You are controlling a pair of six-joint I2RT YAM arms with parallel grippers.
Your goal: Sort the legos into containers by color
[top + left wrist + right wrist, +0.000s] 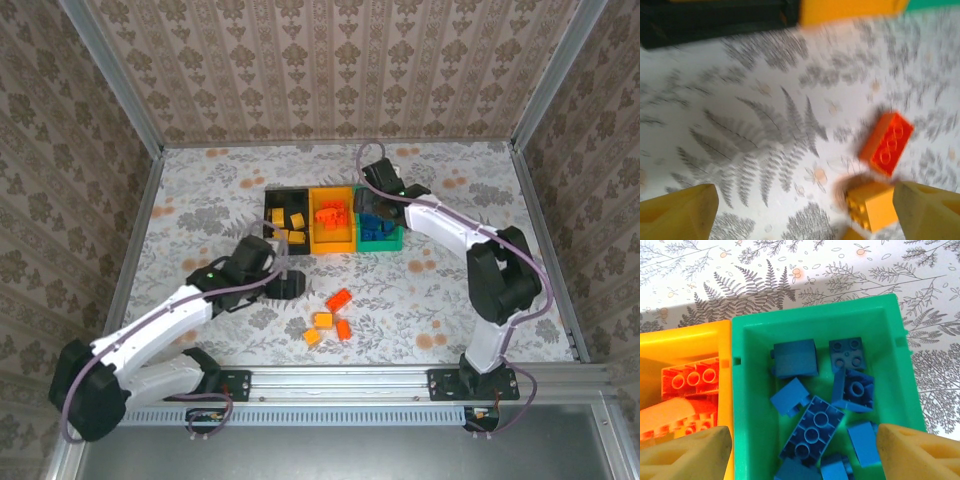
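The three joined containers sit mid-table: black bin (268,207) with yellow-orange legos, yellow-orange bin (333,243) with red-orange legos (687,382), green bin (890,315) with several blue legos (812,432). Loose on the table lie a red-orange brick (887,142), a yellow-orange brick (872,205), and two more, red-orange (343,330) and yellow-orange (312,337). My left gripper (805,220) is open low over the table, left of the loose bricks, nothing between its fingers (680,212). My right gripper (805,455) hangs open and empty over the green bin.
The patterned tablecloth (200,200) is walled by wallpapered panels with metal posts. A metal rail (340,380) runs along the near edge. The left arm (150,330) stretches across the near left. The bins' front walls (715,20) lie just beyond the left gripper.
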